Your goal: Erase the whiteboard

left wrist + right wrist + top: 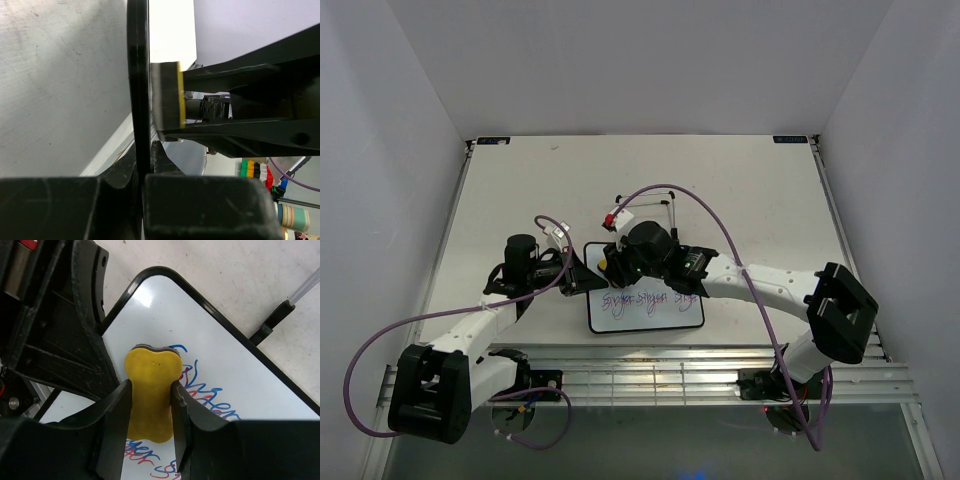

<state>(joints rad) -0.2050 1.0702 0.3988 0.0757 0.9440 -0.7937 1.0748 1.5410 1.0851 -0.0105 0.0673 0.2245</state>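
My left claw (142, 172) is pressed together on the left edge of the whiteboard (655, 318), I judge to steady it on the table (740, 190) between the arms. My right claw (150, 390) pinches the yellow eraser (150, 365) against the board's far-left corner, beside the unwiped scribble.

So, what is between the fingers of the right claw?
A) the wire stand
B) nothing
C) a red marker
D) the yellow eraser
D: in the right wrist view the right claw is shut on the yellow eraser, which lies against the whiteboard beside the red and blue writing.
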